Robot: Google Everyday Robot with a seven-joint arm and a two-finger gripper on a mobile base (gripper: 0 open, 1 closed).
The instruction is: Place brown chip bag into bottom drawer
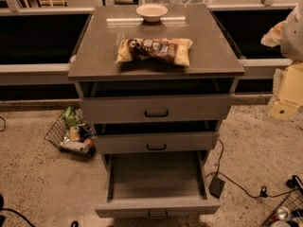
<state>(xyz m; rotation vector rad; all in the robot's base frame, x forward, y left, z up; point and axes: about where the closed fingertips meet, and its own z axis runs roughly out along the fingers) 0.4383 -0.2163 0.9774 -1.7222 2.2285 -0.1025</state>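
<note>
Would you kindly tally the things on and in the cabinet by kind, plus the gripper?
brown chip bag, on cabinet top: 1
bowl, on cabinet top: 1
drawers: 3, bottom drawer pulled out
gripper, at right edge, off the cabinet top: 1
Total: 6

Beige bowl point(152, 12), wire basket point(70, 137) on floor point(38, 188) left, black cable point(239, 187) right

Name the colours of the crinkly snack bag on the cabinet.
Crinkly snack bag: dark brown middle, tan-yellow ends; camera view. Claw at right edge.
</note>
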